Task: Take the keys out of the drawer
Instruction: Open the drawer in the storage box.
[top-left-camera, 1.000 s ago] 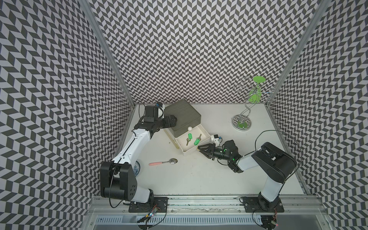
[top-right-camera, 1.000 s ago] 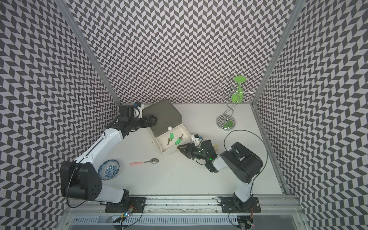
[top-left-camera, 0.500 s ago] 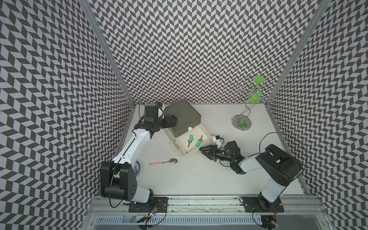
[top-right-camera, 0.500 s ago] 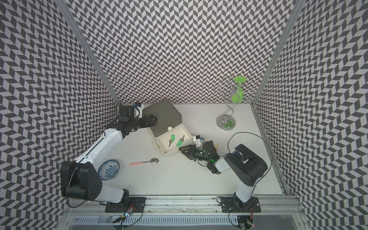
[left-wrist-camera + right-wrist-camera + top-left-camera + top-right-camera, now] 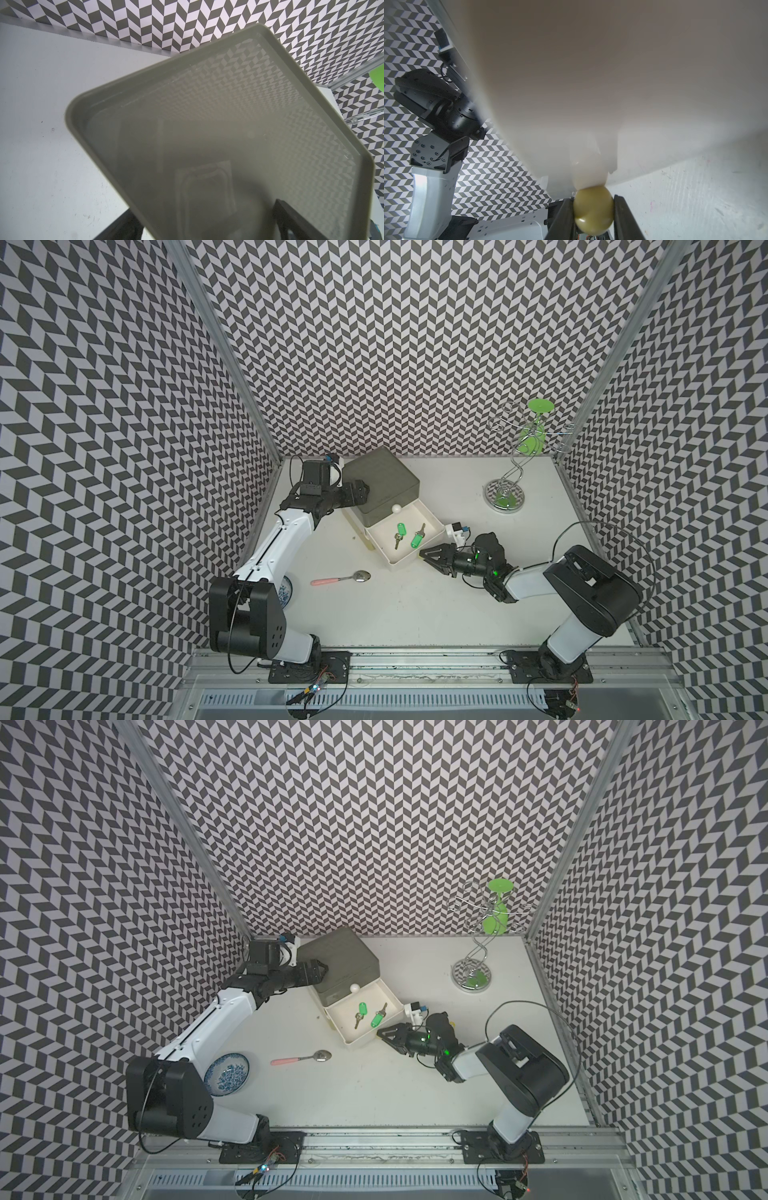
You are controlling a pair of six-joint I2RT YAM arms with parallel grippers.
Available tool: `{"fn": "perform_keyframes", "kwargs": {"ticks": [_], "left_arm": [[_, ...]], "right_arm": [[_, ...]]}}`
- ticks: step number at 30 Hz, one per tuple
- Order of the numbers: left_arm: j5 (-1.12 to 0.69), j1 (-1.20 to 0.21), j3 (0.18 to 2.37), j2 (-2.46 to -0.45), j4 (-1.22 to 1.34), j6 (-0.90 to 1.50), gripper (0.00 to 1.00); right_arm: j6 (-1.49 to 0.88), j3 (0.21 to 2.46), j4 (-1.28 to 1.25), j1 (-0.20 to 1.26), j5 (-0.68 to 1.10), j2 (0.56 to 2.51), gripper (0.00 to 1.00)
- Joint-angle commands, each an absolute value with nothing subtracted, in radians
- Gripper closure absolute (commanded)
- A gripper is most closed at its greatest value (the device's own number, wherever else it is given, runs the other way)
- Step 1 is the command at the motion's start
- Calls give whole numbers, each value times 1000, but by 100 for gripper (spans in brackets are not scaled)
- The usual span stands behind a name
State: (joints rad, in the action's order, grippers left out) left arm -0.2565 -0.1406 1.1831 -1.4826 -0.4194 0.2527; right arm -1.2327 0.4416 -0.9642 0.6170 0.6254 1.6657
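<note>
Farthest left, a blue-patterned bowl (image 5: 228, 1075) is half hidden under my left arm. The left gripper (image 5: 365, 490) sits on the grey cabinet (image 5: 384, 477) with its jaws spread wide, one finger over the top and the other off its edge; I can't tell whether it is pressing down. A pink-handled spoon (image 5: 340, 578) lies on the table, well clear. Next is the open drawer (image 5: 405, 564), and the keys (image 5: 400, 530) lie flat on its floor: two, side by side, each on a green tag. Both lie roughly front to back, one with its tag toward the cabinet and the other with its blade that way. The right gripper (image 5: 424, 553) is clamped narrow on the drawer's knob (image 5: 592, 209), right against the front wall. From there the keys are just over that wall, toward the cabinet, so my right arm is clearly the nearer. I judge it must let go, rise over the rim and come down across a tag. The right wrist view is all blurred drawer front and knob, with no keys visible. The left wrist view shows mostly the cabinet top. I can't see whether anything lies under the cabinet's overhang. A wire stand (image 5: 505, 493) stands far right.
</note>
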Motion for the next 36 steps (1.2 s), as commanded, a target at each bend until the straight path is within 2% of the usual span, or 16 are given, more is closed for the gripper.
{"fn": "perform_keyframes", "kwargs": {"ticks": [1, 13, 19, 24, 26, 29, 31, 33, 36], "left_arm": [[-230, -169, 1104, -1587, -577, 152, 2], [-226, -169, 1103, -1594, -575, 152, 2], [-226, -169, 1103, -1594, -575, 154, 2], [-226, -169, 1105, -1593, -576, 154, 2], [-226, -170, 1105, -1591, -576, 155, 2], [-227, -169, 1104, -1589, -575, 156, 2], [-231, -169, 1103, -1585, -574, 157, 2], [-236, -169, 1104, -1584, -576, 159, 2], [-237, -169, 1106, -1577, -578, 159, 2]], "right_arm": [[-1187, 437, -917, 604, 647, 1643, 82], [-1158, 430, -886, 592, 658, 1629, 81], [-1119, 441, -811, 591, 645, 1595, 57], [-1054, 448, -680, 585, 632, 1528, 50], [-1020, 449, -589, 571, 625, 1471, 49], [-890, 547, -217, 555, 554, 1355, 48], [-741, 712, 96, 555, 469, 1317, 46], [-642, 870, 305, 555, 404, 1334, 45], [-527, 1101, 512, 555, 389, 1416, 39]]}}
